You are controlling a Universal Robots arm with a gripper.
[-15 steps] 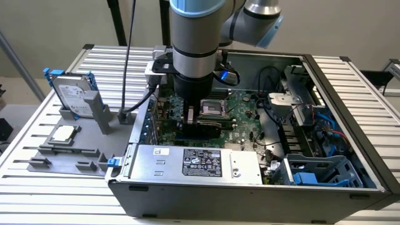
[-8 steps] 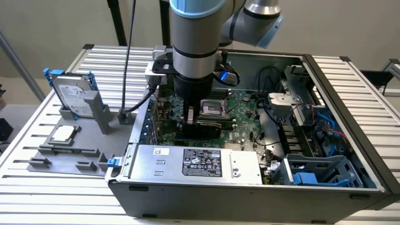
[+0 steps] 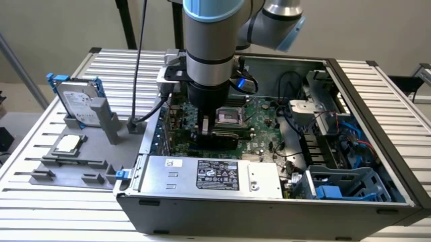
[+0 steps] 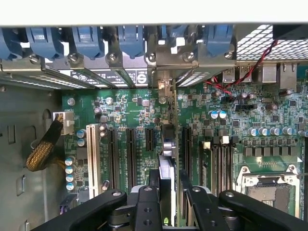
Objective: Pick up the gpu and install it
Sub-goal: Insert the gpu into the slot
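fingers (image 4: 166,202) clamp the gpu (image 4: 166,159) edge-on over the motherboard (image 4: 144,115); thin, stiff, fragile, best held by its edges

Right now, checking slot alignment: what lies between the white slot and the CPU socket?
Wrist view: black expansion slots and the gpu, edge-on in the gripper, between white slot and CPU socket.

Open computer case (image 3: 377,166) on slatted metal table (image 3: 40,201), motherboard (image 3: 259,118) flat inside. Power supply box (image 3: 212,176) at 6 o'clock of board, its black label up. Blue drive cage (image 3: 343,186) at 4 o'clock. Grey fixture tray (image 3: 74,169) at 9 o'clock of case: hard drive with blue rails (image 3: 75,101) upright, CPU chip (image 3: 69,143) flat just beside. Wrist view: expansion slots (image 4: 130,151), braided cable (image 4: 43,149), empty CPU socket (image 4: 269,192).
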